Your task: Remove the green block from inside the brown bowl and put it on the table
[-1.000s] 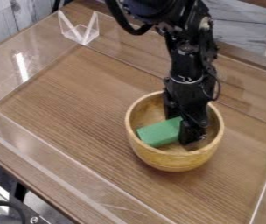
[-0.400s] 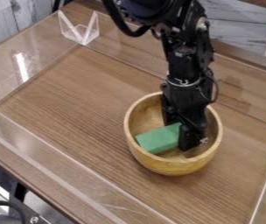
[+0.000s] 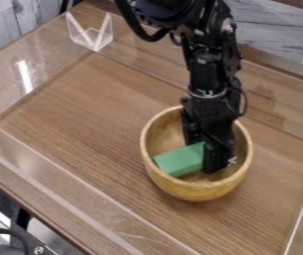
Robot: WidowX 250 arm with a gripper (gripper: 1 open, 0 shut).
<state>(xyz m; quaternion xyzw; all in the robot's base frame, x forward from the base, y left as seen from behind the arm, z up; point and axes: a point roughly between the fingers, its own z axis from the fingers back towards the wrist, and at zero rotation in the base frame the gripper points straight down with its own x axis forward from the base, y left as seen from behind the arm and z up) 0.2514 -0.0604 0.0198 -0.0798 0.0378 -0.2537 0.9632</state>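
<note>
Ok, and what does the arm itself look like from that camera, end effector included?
The arm is black all over, with chunky, blocky segments joined end to end and a thick black cable looping out beside its upper part. Small pale specks show along it. The end effector is black too, narrower and angular; its finer details are too small to make out.

- A black arm [image 3: 213,60], slim and jointed;
- dark, blocky segments, narrower lower down;
- a black cable [image 3: 137,22] looping at its upper side;
- small pale specks along the dark casing
</note>
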